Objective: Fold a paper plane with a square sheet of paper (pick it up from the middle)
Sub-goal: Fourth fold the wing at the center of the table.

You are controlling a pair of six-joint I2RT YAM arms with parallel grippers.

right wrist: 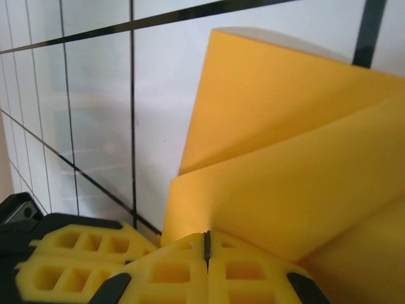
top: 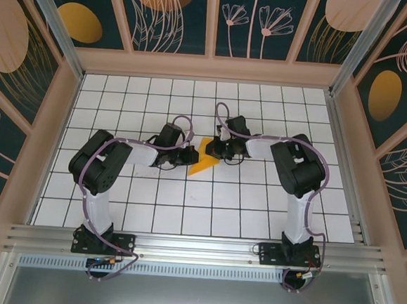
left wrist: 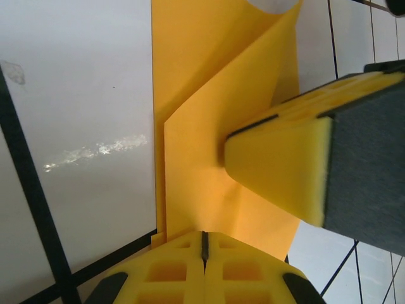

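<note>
My left pincer (left wrist: 204, 246) is fully closed, its two yellow fingers meeting at a thin seam. The orange-yellow sheet of paper (left wrist: 202, 145) comes out from directly behind the tips. I cannot tell whether a layer of it is pinched between them. My right pincer (right wrist: 206, 244) is closed in the same way, the paper rises just behind its tips, and here too I cannot tell if it holds any. In the left wrist view one finger (left wrist: 278, 171) of the right pincer lies against a folded flap of the paper. The sheet is folded in overlapping layers, and one flap stands up from the white gridded bench (top: 184, 214). From above it is a small pointed shape between both pincers, in the middle of the bench, well apart from all four edges, its point toward the near edge.
</note>
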